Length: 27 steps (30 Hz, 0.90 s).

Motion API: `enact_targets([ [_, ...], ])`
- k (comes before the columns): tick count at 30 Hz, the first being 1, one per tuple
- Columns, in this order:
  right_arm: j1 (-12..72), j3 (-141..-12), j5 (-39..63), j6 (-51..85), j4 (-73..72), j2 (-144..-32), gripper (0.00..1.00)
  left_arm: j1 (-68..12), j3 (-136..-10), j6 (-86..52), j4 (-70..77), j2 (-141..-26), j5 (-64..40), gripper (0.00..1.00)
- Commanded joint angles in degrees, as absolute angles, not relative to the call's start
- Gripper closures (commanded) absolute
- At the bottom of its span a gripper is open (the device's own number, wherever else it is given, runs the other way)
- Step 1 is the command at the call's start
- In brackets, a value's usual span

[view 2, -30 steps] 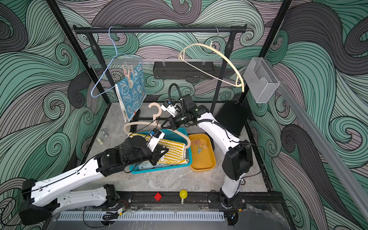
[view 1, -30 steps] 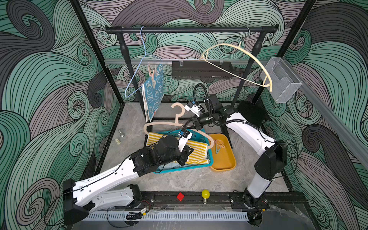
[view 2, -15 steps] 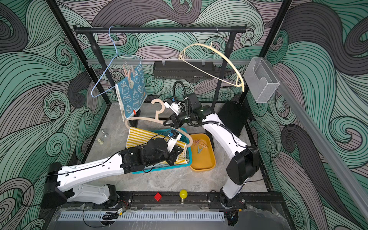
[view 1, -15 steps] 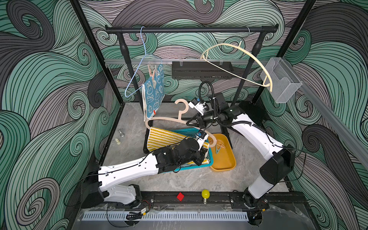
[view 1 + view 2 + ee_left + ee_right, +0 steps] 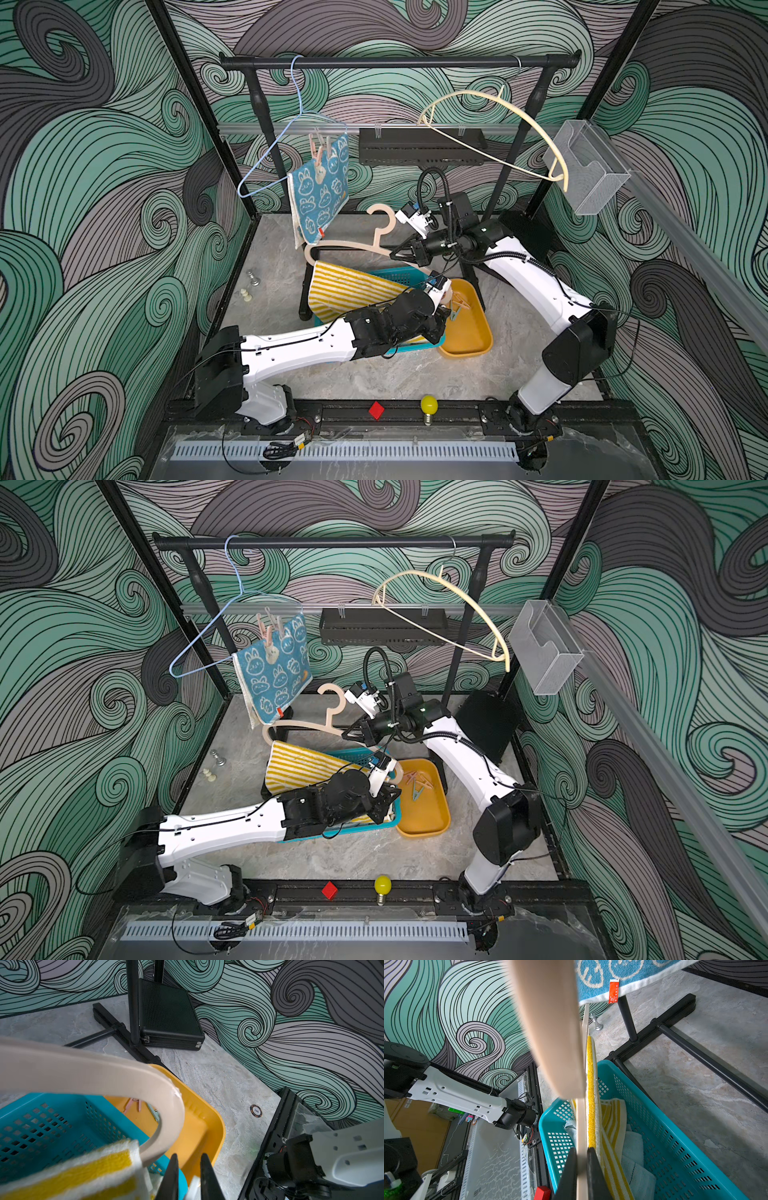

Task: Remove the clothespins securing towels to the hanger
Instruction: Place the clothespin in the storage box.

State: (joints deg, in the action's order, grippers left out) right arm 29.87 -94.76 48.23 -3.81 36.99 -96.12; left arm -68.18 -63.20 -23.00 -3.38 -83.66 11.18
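Note:
My right gripper [image 5: 395, 255] [image 5: 581, 1159] is shut on the upper arm of a beige hanger [image 5: 349, 245] [image 5: 581, 1126] and holds it above the teal basket [image 5: 399, 274]. A yellow-striped towel [image 5: 349, 286] [image 5: 590, 1084] hangs from that hanger into the basket, over a pale-blue towel [image 5: 633, 1157]. My left gripper [image 5: 392, 796] [image 5: 189, 1169] is over the edge of the orange tray [image 5: 473, 336], shut on a white clothespin [image 5: 194, 1186]. Other clothespins [image 5: 419, 783] lie in the tray. A bunny towel [image 5: 322, 195] hangs from a blue wire hanger [image 5: 270, 153], pinned by pink clothespins [image 5: 318, 153].
The black rack's foot [image 5: 116, 1028] and a black case [image 5: 166, 1012] stand behind the tray. Chess pieces [image 5: 251, 278] sit at the left, a poker chip [image 5: 256, 1111] on the floor. A cream hanger [image 5: 498, 120] hangs on the rod; a red cube [image 5: 376, 409] and yellow bulb [image 5: 429, 404] lie in front.
My left gripper has moved right, from the striped towel to the orange tray. My right gripper has raised the beige hanger, lifting the striped towel partly out of the basket.

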Motion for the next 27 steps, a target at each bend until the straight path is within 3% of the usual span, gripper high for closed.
enact_targets([
  [1,29.34,-94.58,50.45,-4.27,35.46,-95.45,1.00,-68.66,-66.04,-24.61,-0.23,-86.46,11.69,1.00],
  [16,27.99,-95.29,51.15,-3.42,34.28,-96.37,1.00,-68.74,-71.88,-25.68,3.66,-96.50,14.10,1.00],
  [27,27.32,-98.20,51.82,-3.45,35.33,-98.26,1.00,-68.84,-75.33,-26.20,4.76,-102.98,21.59,1.00],
])
